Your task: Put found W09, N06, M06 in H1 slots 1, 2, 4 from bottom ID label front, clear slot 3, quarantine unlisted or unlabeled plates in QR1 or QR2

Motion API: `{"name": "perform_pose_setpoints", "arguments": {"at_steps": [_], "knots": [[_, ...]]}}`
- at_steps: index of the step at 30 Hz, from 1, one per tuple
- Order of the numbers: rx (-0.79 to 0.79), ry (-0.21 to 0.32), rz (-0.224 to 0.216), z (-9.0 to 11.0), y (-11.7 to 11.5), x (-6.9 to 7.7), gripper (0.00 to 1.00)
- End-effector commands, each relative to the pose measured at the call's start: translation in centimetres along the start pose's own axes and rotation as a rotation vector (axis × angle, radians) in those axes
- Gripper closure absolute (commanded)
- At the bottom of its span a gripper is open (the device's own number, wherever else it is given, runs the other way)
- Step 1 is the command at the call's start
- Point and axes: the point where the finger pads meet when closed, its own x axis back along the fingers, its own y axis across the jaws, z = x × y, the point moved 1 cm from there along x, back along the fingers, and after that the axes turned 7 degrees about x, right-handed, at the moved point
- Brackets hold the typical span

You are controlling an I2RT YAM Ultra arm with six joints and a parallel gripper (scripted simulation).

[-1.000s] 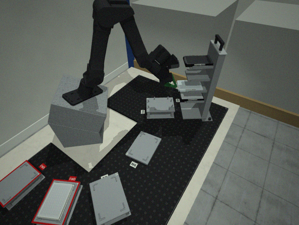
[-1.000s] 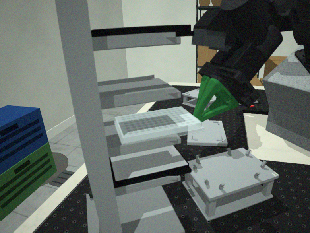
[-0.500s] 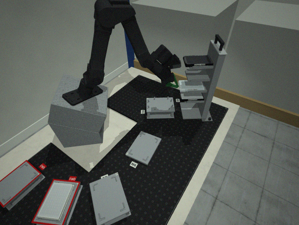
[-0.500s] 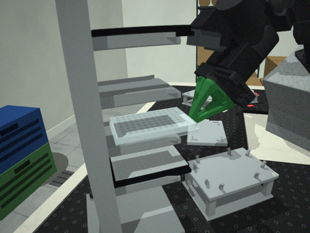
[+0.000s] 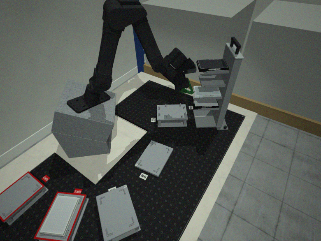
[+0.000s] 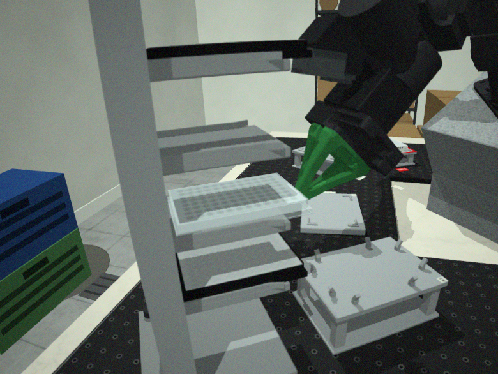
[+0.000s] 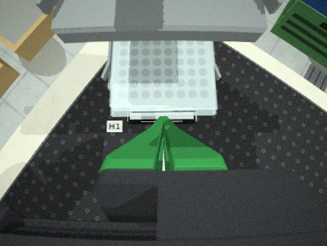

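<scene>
Right up close in the wrist view: green gripper (image 7: 163, 122) pinched fully shut, fingertips together in one point, nothing held between them. Tip pressed against the front edge of the clear plate (image 7: 163, 80) (or just touching it; hard to separate at this angle). H1 tag (image 7: 114, 126) on the black mat just left of the tip.

From the side: gripper (image 6: 306, 193) angled down, meeting the front corner of the clear plate (image 6: 233, 201), sitting flat on the second shelf from the bottom of the plate hotel (image 6: 124, 161). Front edge of that plate overhanging the shelf a little. Below it, a dark plate (image 6: 241, 277) on the bottom shelf. Third shelf (image 6: 217, 144) bare. Up top, another dark plate (image 6: 225, 48) on the fourth shelf.

Farther out in the top view: pin-studded stand (image 5: 172, 114) beside the hotel, then nest N6 (image 5: 154, 158), then a red-framed quarantine nest (image 5: 60, 216) carrying a pale plate, and a second red-framed nest (image 5: 18, 195) bare
</scene>
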Motion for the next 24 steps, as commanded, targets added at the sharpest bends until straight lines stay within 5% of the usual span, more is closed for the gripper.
{"name": "perform_pose_setpoints", "arguments": {"at_steps": [1,24], "knots": [[0.000,-0.014,-0.004,-1.4,0.1,-0.5,1.00],[-0.008,-0.037,0.004,-2.5,-0.1,-0.8,1.00]]}}
